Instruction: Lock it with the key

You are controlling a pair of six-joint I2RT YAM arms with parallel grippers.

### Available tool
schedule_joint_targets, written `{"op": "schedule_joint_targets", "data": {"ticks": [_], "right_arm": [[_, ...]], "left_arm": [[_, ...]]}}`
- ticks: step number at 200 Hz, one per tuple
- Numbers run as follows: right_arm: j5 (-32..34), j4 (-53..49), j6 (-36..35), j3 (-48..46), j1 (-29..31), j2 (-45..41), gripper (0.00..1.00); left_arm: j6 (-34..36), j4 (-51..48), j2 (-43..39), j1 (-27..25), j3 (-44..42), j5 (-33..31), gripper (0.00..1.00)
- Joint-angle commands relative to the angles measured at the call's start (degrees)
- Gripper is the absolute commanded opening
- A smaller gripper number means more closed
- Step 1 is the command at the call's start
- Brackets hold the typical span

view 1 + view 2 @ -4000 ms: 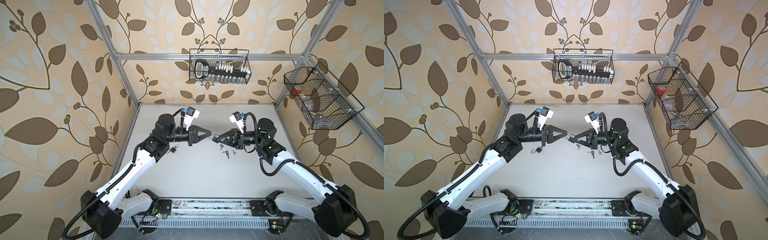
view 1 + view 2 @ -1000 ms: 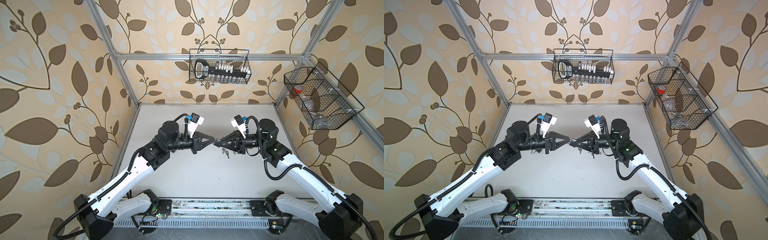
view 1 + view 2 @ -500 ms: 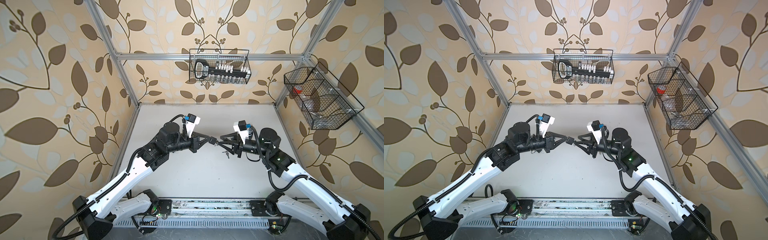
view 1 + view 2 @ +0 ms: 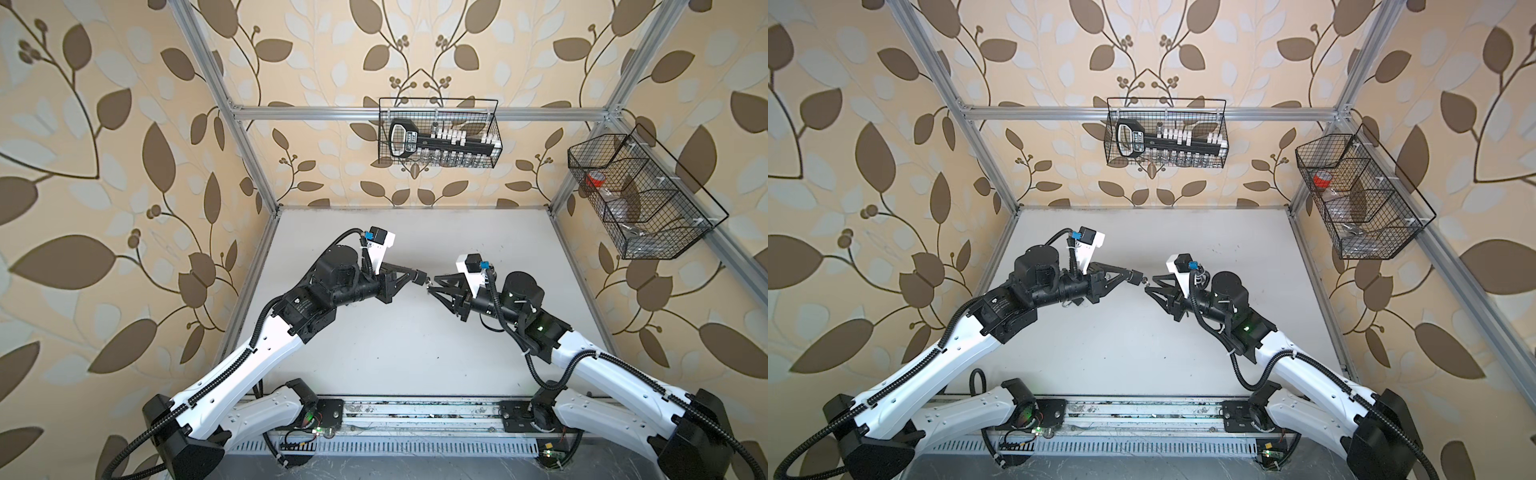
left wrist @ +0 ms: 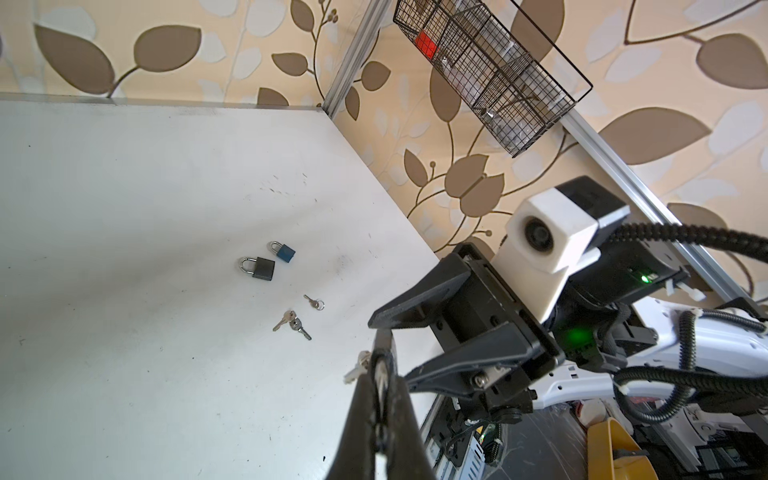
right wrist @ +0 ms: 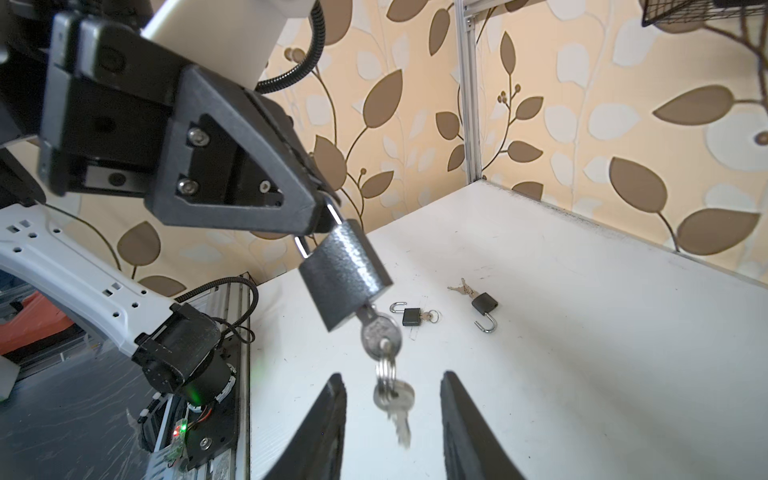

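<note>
Above the middle of the table (image 6: 582, 353), we find the left gripper (image 6: 324, 210) clamped on the shackle of the padlock (image 6: 345, 274), so its inserted key (image 6: 380, 332) faces the right gripper (image 6: 390, 376), whose jaws stand apart either side of the hanging spare key (image 6: 397, 397), touching nothing.

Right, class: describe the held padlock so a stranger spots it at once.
Look above the middle of the white table. There the left gripper pinches the shackle of a dark grey padlock. Unlike the padlocks lying on the table, it hangs in the air with a key in its base.
</note>
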Motion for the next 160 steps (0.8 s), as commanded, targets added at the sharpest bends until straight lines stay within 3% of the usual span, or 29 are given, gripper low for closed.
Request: {"op": "schedule_joint_targets", "data": {"ticks": [1, 38, 65, 121, 160], "right_arm": [[4.2, 3.88, -1.54, -0.82, 1.4, 1.09, 0.38], [7.66, 4.86, -0.91, -1.16, 2.82, 2.13, 0.38], [6.51, 4.87, -0.92, -0.92, 2.8, 3.47, 0.23], [6.29, 4.81, -0.47, -1.02, 2.81, 4.11, 0.22], [6.88, 4.67, -0.39, -1.27, 2.8, 3.26, 0.11]], "left_arm": [[0.39, 2.44, -1.21, -0.04, 3.03, -0.11, 0.0], [0.5, 2.01, -1.37, -0.02, 3.2, 0.06, 0.0], [0.61, 2.55, -1.64, -0.05, 2.66, 0.35, 0.0], [0.83, 2.62, -1.64, -0.03, 2.76, 0.7, 0.0], [0.98, 2.28, -1.55, -0.07, 3.1, 0.5, 0.0]]}}
